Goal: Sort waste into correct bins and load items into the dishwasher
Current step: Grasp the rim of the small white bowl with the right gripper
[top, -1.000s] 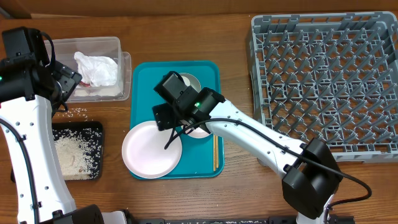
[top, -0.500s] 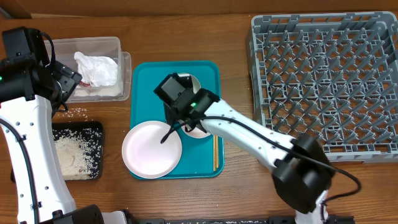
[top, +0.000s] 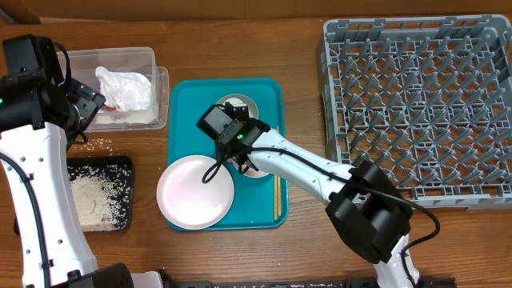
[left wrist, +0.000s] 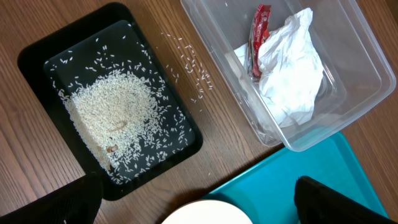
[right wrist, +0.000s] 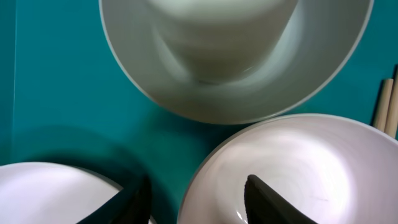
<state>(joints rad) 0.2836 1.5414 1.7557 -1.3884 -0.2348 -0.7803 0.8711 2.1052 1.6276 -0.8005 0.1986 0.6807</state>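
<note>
My right gripper (right wrist: pixel 198 202) is open and straddles the rim of the smaller white dish (right wrist: pixel 298 168): one finger is inside the dish, the other is over the teal tray (right wrist: pixel 56 93). In the overhead view it (top: pixel 230 142) sits between the dish (top: pixel 258 166) and the grey metal bowl (top: pixel 242 106), which holds the white cup (right wrist: pixel 224 25). The large white plate (top: pixel 194 193) lies at the tray's near left. Chopsticks (top: pixel 278 196) lie along its right edge. My left gripper (left wrist: pixel 199 208) is open and empty, high above the table.
The clear tub (left wrist: pixel 348 74) holds the crumpled napkin (left wrist: pixel 292 68) and the red wrapper (left wrist: pixel 258 37). The black tray (left wrist: pixel 37 50) holds rice, with loose rice grains (left wrist: pixel 186 62) on the table beside it. The grey dish rack (top: pixel 416 104) stands at the far right.
My right gripper has shifted a little right and toward the bowl, coming down over the rim of the smaller dish. The left arm has not moved.
</note>
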